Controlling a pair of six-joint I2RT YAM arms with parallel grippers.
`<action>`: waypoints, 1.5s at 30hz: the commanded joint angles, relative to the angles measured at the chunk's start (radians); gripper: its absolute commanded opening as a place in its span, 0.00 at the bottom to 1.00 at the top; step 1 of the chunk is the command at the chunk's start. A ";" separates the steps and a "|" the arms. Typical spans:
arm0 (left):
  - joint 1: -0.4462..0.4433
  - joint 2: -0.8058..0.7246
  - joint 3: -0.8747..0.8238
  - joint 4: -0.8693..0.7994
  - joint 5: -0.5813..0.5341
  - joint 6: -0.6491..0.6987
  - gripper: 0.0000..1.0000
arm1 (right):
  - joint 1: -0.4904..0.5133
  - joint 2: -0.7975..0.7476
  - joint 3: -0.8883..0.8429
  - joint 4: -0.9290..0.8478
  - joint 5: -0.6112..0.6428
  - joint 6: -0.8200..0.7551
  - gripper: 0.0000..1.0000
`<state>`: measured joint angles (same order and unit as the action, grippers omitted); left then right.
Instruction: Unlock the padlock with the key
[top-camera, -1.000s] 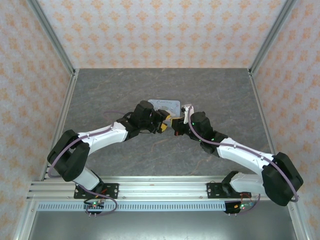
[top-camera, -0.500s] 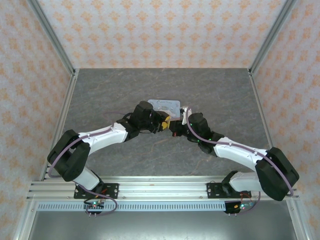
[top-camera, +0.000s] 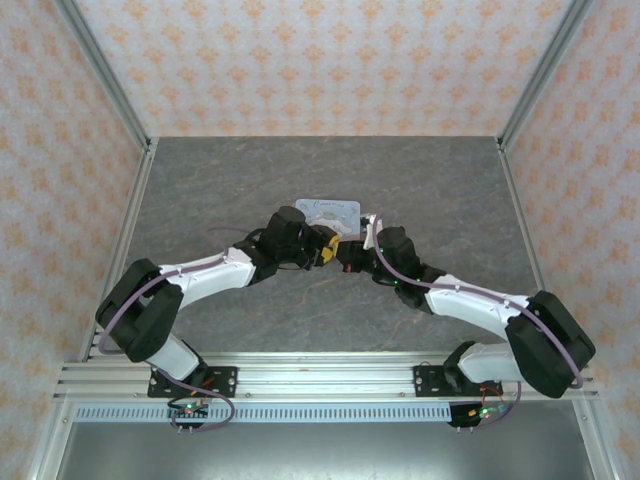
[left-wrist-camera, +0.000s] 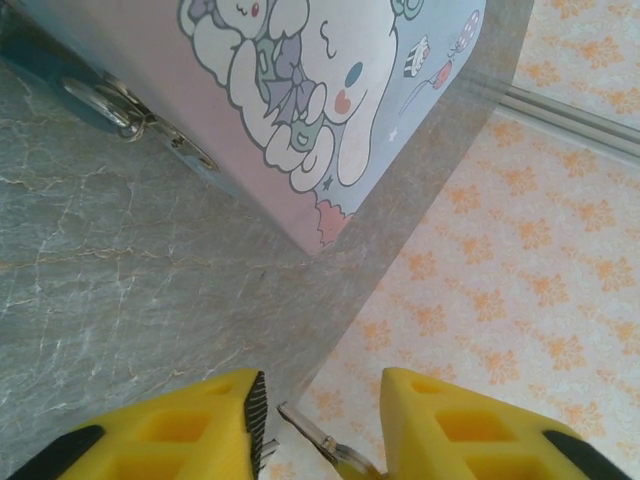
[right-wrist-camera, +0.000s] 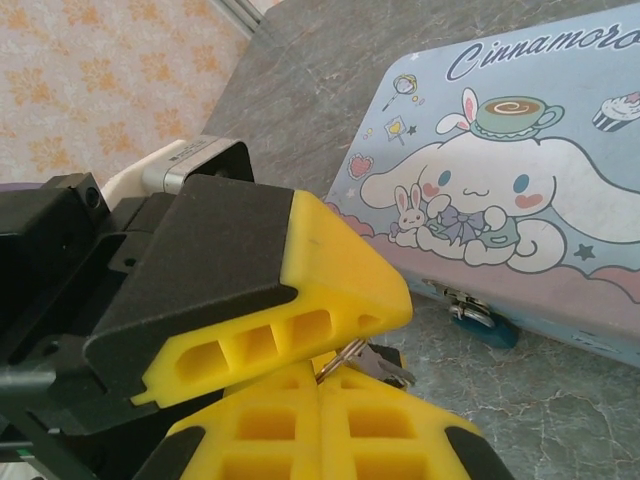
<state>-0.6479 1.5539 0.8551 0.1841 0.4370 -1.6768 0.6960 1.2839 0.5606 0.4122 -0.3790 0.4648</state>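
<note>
Thin silvery key (right-wrist-camera: 348, 356) pokes out, tilted, from the right gripper's (right-wrist-camera: 320, 390) pinched tips. Small dark-blue padlock (right-wrist-camera: 485, 328) with a silvery shackle hangs just beyond them, to their right.

- At the centre of the desk (top-camera: 200, 200), left claw (top-camera: 326, 247) and right claw (top-camera: 346, 254) meet tip to tip.
- Pale blue tin (top-camera: 333, 211) lies just beyond them, at 12 o'clock.

A pale blue cartoon tin (top-camera: 330, 210) lies flat on the grey marbled table (top-camera: 240, 175).

overhead rear view looks down; both wrist views, close up, share the tin (right-wrist-camera: 560, 120).
</note>
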 joint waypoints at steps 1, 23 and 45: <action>-0.009 0.012 -0.005 -0.025 0.012 0.019 0.36 | 0.005 0.011 -0.008 0.082 -0.019 0.027 0.00; 0.068 -0.153 -0.114 -0.262 -0.118 0.196 0.60 | 0.111 0.132 -0.033 -0.352 0.014 0.075 0.00; 0.062 -0.163 -0.148 -0.238 -0.098 0.195 0.67 | 0.111 0.202 0.018 -0.342 0.000 0.087 0.15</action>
<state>-0.5808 1.4067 0.7158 -0.0620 0.3515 -1.4906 0.8024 1.5143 0.5713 0.0967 -0.3935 0.5491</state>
